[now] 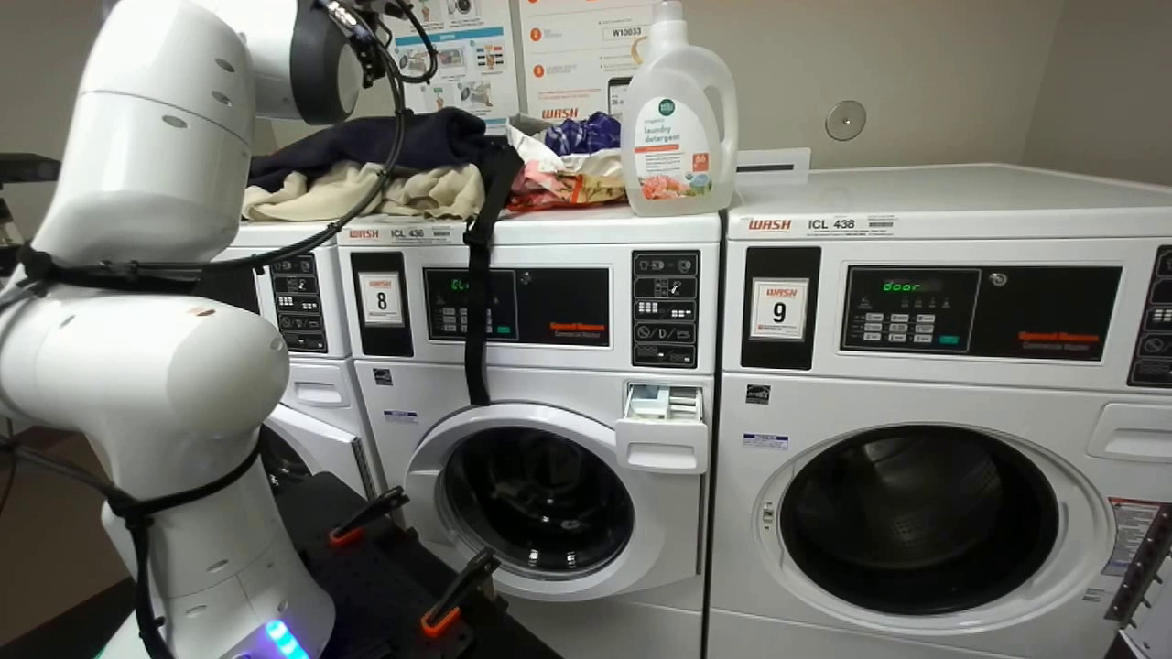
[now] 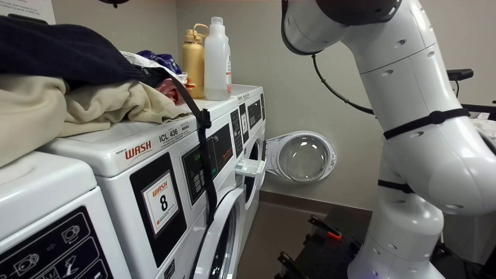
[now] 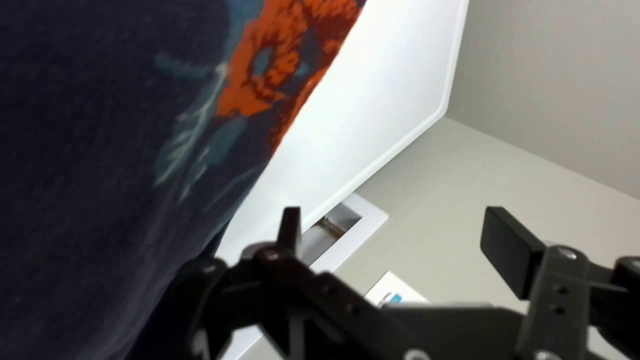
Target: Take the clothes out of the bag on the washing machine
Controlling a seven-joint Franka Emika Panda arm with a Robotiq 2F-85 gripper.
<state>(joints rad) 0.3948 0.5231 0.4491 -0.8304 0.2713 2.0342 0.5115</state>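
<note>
End effector [image 3: 397,235] gaping wide near dark floral cloth [image 3: 140,170]; cream clothing [image 1: 438,190] lies partly on washing machine 8 [image 1: 549,380]

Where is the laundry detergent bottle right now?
In both exterior views the laundry detergent bottle stands upright atop washer 8, right of the piled clothes. The tan flask shows just left of it in an exterior view.
</note>
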